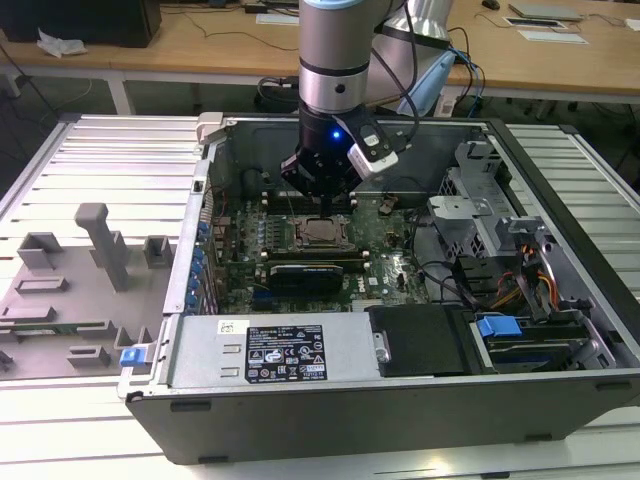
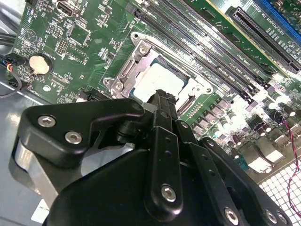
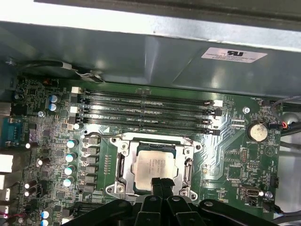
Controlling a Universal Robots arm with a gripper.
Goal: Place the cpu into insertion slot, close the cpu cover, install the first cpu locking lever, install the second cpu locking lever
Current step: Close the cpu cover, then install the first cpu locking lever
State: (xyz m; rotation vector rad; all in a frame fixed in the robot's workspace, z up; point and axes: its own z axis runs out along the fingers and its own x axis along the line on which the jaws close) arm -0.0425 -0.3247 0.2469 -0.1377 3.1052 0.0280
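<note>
The cpu (image 3: 151, 164) lies flat in the insertion slot (image 3: 155, 146) on the green board, its silvery top facing up; it also shows in the exterior view (image 1: 322, 232) and the second wrist view (image 2: 157, 81). The cpu cover (image 3: 121, 165) lies down around the chip as a metal frame (image 2: 126, 75). My gripper (image 3: 160, 184) hangs just above the chip's near edge, its black fingers pressed together and shut, with nothing seen between them. From outside, the gripper (image 1: 322, 203) sits directly over the socket. I cannot make out how the locking levers stand.
Long black memory slots (image 3: 146, 106) run beside the socket toward the case wall. A black graphics card (image 1: 305, 272) sits on the socket's other side. The power supply (image 1: 270, 350), drive cage (image 1: 500, 230) and cables crowd the case. A grey fixture (image 1: 90, 260) stands outside on the exterior view's left.
</note>
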